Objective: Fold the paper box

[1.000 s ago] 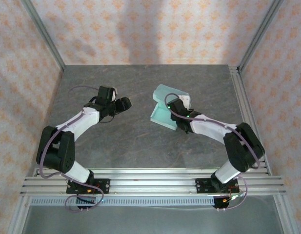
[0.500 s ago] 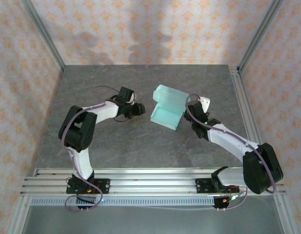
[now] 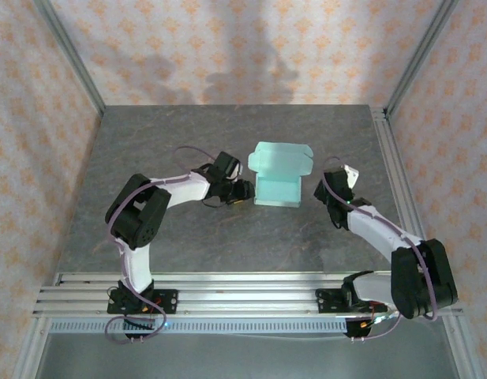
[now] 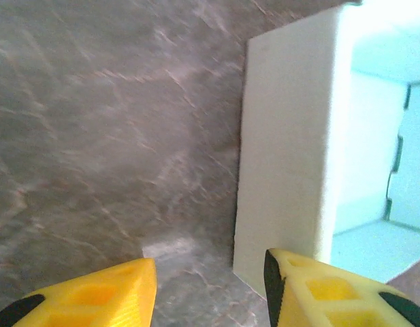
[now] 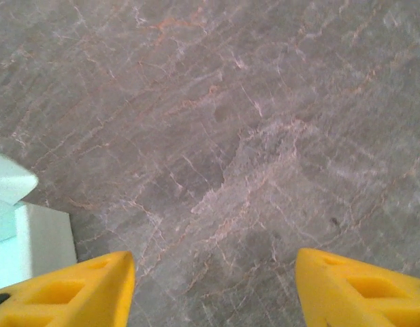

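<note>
Seeing paper box (image 3: 278,178) mid-table (image 3: 188,237), partly folded: walls up, top open, tabbed flap standing at far side. Got left claw (image 3: 241,192) just left of it, low over the table, fingers (image 4: 312,293) apart with bare table between, one finger right at the box's left wall. Got right claw (image 3: 328,193) just right of the box, clear of it, spread wide, gripping nothing.

Arms bent inward; left tool (image 4: 210,289) part-open, right tool (image 5: 213,289) wider open.

arms (image 3: 180,185): white links, black joints | cables (image 3: 107,332): purple | tool fingers (image 4: 94,293): yellow
</note>
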Available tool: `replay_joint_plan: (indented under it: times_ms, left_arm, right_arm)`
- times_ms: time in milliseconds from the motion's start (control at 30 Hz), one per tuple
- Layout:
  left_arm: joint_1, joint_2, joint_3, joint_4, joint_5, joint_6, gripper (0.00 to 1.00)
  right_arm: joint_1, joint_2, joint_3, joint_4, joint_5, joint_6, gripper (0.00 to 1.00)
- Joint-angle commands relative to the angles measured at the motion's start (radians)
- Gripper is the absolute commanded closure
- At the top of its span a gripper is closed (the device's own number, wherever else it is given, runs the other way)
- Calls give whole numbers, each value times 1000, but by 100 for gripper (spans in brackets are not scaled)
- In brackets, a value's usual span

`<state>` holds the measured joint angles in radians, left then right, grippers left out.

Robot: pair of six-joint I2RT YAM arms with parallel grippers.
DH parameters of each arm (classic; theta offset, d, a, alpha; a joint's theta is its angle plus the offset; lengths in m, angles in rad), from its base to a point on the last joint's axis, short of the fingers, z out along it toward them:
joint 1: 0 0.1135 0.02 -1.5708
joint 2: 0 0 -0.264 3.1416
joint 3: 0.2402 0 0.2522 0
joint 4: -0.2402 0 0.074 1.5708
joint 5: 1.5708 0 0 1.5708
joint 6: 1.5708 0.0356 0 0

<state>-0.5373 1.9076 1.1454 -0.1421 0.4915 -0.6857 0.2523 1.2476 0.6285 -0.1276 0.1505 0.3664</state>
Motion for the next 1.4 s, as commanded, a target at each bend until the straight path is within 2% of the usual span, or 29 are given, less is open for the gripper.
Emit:
replay_joint_plan:
  times_ms: [0, 33, 67, 100, 233, 333, 433, 533, 667, 800, 900, 1033, 1067, 1100, 1133, 1200, 1367]
  left_arm:
    - [-2, -80, 5, -23, -85, 4, 53]
    - [-1, -104, -8, -28, -122, 22, 52]
    - [2, -133, -19, -30, -150, 57, 46]
    - [2, -164, -21, -40, -173, 112, 37]
    - [9, -255, 15, -122, -218, 353, 23]
    - [41, -281, 77, -193, -198, 466, 0]
    - [71, -306, 114, -212, -218, 511, 0]
    - [78, -335, 139, -218, -208, 569, 0]
    - [79, -368, 164, -268, -178, 637, 0]
    - [80, -444, 95, -243, -149, 669, 0]
    - [85, -494, 37, -209, -132, 665, 0]
    - [88, -511, 1, -199, -130, 653, 0]
    - [90, -508, 1, -203, -123, 652, 0]
    - [91, -501, 3, -207, -114, 651, 0]
    - [92, -496, 8, -211, -104, 648, 1]
    - [93, -485, 18, -217, -88, 643, 2]
    - [94, -481, 18, -206, -75, 632, 0]
  right_arm:
    - [-30, -39, 58, -13, -51, -131, 36]
    - [-38, -47, 70, -19, -61, -163, 36]
    - [-50, -55, 83, -31, -83, -199, 36]
    - [-61, -56, 105, -57, -113, -246, 35]
    - [-83, -44, 213, -160, -266, -437, 32]
    - [-104, -10, 291, -199, -408, -562, 29]
    - [-111, 55, 401, -285, -553, -723, 25]
    - [-113, 163, 563, -483, -682, -934, 17]
    - [-128, 336, 816, -779, -727, -1122, 16]
    - [-137, 472, 1009, -968, -703, -1234, 18]
    - [-146, 544, 1110, -1034, -694, -1267, 25]
    - [-148, 627, 1216, -1108, -680, -1315, 40]
    - [-148, 649, 1239, -1121, -672, -1319, 54]
    - [-148, 666, 1257, -1135, -667, -1321, 64]
    - [-148, 687, 1278, -1150, -663, -1329, 68]
    - [-150, 717, 1298, -1162, -661, -1341, 70]
    - [-150, 755, 1301, -1124, -664, -1352, 71]
